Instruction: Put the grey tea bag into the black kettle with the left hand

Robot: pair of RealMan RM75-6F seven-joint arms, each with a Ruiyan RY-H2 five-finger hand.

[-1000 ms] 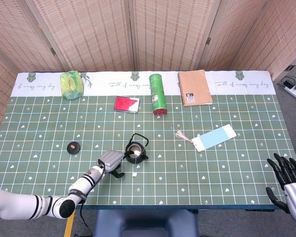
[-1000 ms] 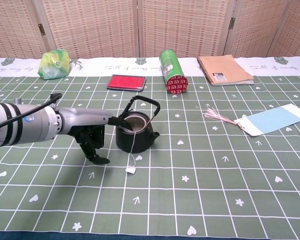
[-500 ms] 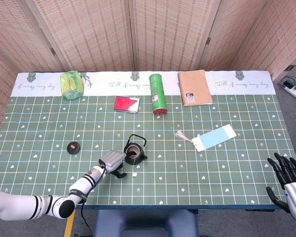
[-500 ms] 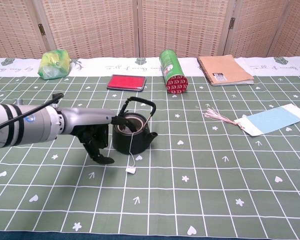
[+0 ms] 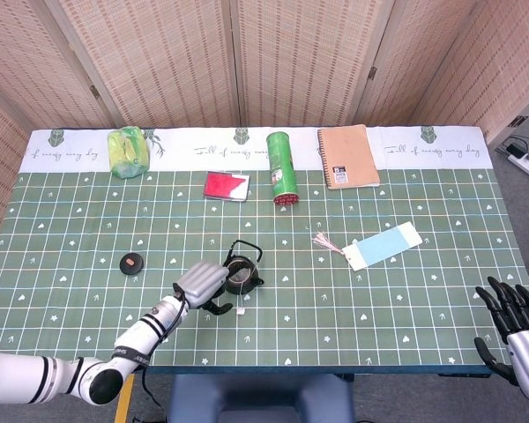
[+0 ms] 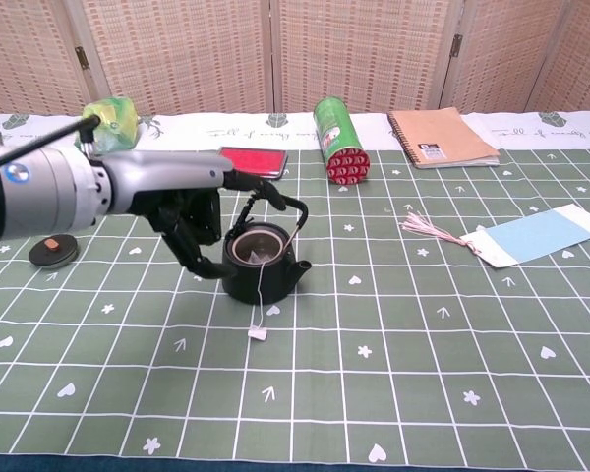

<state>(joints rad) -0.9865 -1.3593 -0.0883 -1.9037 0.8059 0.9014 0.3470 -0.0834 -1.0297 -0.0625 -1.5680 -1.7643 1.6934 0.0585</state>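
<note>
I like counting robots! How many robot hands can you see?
2. The left robot hand is raised beside the black kettle, near its handle, holding nothing. The right robot hand is at the table's near right corner, fingers spread, away from everything.

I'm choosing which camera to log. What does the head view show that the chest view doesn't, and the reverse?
Only the head view shows the right hand, open past the table's near right corner, and a white power strip on the floor. The chest view gives a closer look into the black kettle, where the grey tea bag lies, its string hanging down to a white tag. Both show the left hand beside the kettle, the green cylindrical can and the brown spiral notebook.
</note>
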